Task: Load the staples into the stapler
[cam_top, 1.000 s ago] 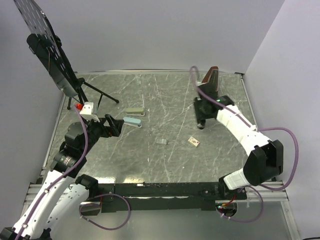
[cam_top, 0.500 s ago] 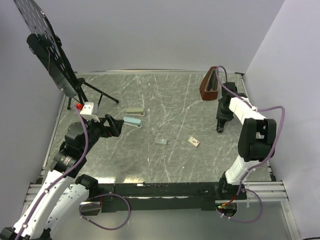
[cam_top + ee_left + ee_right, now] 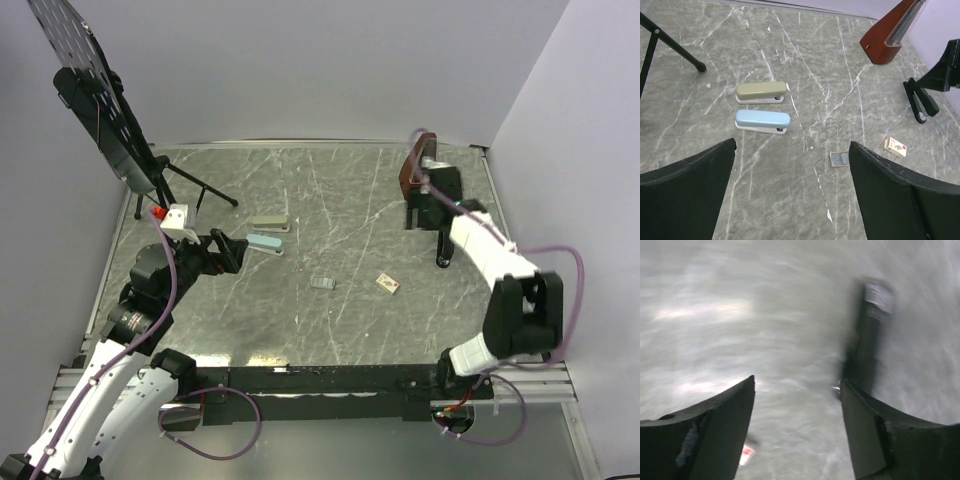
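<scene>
The black stapler (image 3: 441, 250) lies on the table at the right, its halves spread in a narrow V in the left wrist view (image 3: 920, 102). It is a blurred dark bar in the right wrist view (image 3: 867, 345). The small whitish staple box (image 3: 388, 284) lies left of it and also shows in the left wrist view (image 3: 895, 147). No staple strip can be made out. My right gripper (image 3: 425, 205) hovers open and empty just behind the stapler (image 3: 797, 435). My left gripper (image 3: 230, 250) is open and empty at the left (image 3: 792, 200).
A grey-green stapler (image 3: 270, 223) and a light blue stapler (image 3: 266, 243) lie left of centre. A small grey flat piece (image 3: 321, 282) lies mid-table. A brown wedge-shaped object (image 3: 415, 165) stands at the back right. A black stand (image 3: 110, 120) fills the back left.
My right arm has swung to the right and then back toward the brown object. The black stapler now lies on the table apart from the gripper. The left arm has not moved.
</scene>
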You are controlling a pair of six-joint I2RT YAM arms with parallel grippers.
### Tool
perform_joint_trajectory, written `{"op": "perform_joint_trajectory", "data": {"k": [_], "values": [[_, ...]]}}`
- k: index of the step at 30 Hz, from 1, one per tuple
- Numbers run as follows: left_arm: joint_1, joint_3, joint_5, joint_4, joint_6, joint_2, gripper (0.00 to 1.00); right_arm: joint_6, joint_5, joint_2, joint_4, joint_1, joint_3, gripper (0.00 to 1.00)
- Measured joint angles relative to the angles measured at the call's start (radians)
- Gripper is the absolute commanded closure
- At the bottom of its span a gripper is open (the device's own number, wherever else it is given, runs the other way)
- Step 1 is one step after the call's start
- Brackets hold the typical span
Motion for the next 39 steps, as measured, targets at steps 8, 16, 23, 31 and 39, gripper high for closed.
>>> {"op": "perform_joint_trajectory", "data": {"k": [8, 16, 23, 31, 39], "values": [[0.003, 0.0, 0.006, 0.0, 0.004, 0.016, 0.01, -0.156, -0.266, -0.043, 0.289, 0.388, -0.056, 0.09], [0.009, 0.0, 0.007, 0.0, 0.006, 0.017, 0.01, -0.186, -0.449, 0.302, 0.384, 0.537, 0.144, 0.09], [0.011, 0.0, 0.008, 0.0, 0.006, 0.017, 0.0, -0.185, -0.516, 0.502, 0.371, 0.592, 0.346, 0.13], [0.011, 0.0, 0.009, 0.0, 0.006, 0.017, 0.01, -0.182, -0.523, 0.638, 0.299, 0.62, 0.51, 0.24], [0.011, 0.0, 0.009, 0.0, 0.006, 0.017, 0.01, -0.189, -0.521, 0.668, 0.238, 0.633, 0.523, 0.5]]}}
